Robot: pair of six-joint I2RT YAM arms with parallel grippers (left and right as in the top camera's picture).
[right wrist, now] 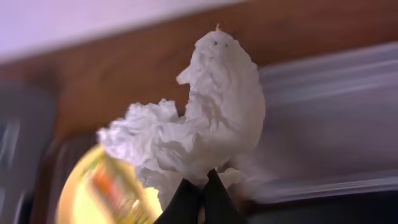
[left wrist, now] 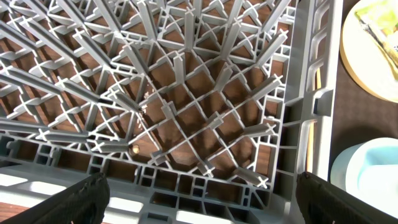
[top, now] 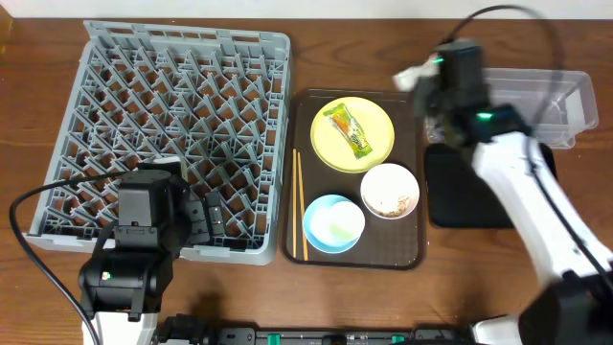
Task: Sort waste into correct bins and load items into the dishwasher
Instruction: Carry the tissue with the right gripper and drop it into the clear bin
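Step in hand: waste sorting, first piece. Dish loading not yet begun; the grey dish rack (top: 192, 32) holds nothing.

Nearest you, the left arm is parked over the rack's near wall. Its end effector (left wrist: 205, 205) points down at the lattice with fingers spread wide and nothing between them.

Next out is the dark-brown serving tray (top: 356, 261). The chopsticks (top: 298, 206) lie along its left edge. The light-blue bowl (top: 333, 222) is just beside the white bowl (top: 390, 190), which holds crumbs (top: 397, 201). Beyond them the yellow plate (top: 378, 134) carries the snack wrapper (top: 351, 130). You will find the small cup in the light-blue bowl.

The right arm runs from the near right corner diagonally out to the far side. Its wrist sits between the serving tray and the clear tub (top: 565, 96). The right end effector (right wrist: 199, 196) is pressed together on the lower edge of the crumpled tissue (right wrist: 205, 118). The tissue stands up past the fingertips, apparently clear of the tabletop (top: 335, 48). The wrist view's background is smeared, so fine detail there is unreliable.

The next move, as I judge it: decide between the tub and the black tray (top: 469, 192), then bring the tissue fully over that bin before you part the fingers. The tissue is light and may cling to a pad.
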